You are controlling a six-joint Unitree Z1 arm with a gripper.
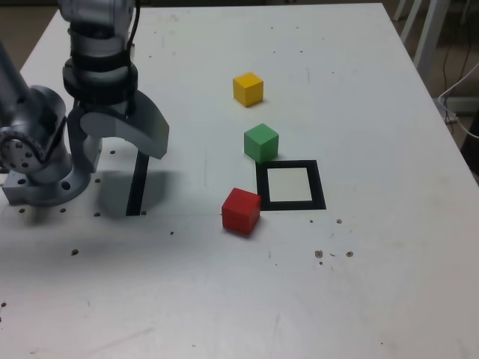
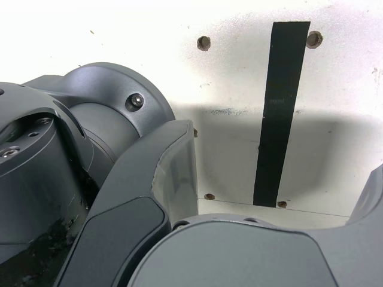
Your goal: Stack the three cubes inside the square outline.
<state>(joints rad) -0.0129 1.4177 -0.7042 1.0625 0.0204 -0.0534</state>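
Beside the square outline (image 1: 291, 185), on its exterior-view left and touching or nearly touching its lower corner, sits the red cube (image 1: 241, 210), turned a little askew to the frame. The green cube (image 1: 260, 142) stands just above the outline's upper left corner in that view, close to the tape but clear of the pale cream centre. The yellow cube (image 1: 248, 89) lies farther up the white table (image 1: 359, 284) from the outline, beyond the green one and apart from it. All three rest singly on the tabletop, none stacked and none inside the frame.

Well apart from the outline, toward the exterior view's left, the gripper (image 1: 120, 161) hangs low over the table near the arm's base (image 1: 41, 176), pointing downward. Its jaws stand spread wide with nothing between them. Under them runs a straight black tape strip (image 1: 137, 185), which the wrist view shows lying between the two grey jaws (image 2: 278, 113), with small screw holes (image 2: 204, 42) dotting the pale surface around it. The arm's shadow falls across the strip and the table beside it. Small dark specks mark the tabletop below the outline, on the near side in the exterior view.
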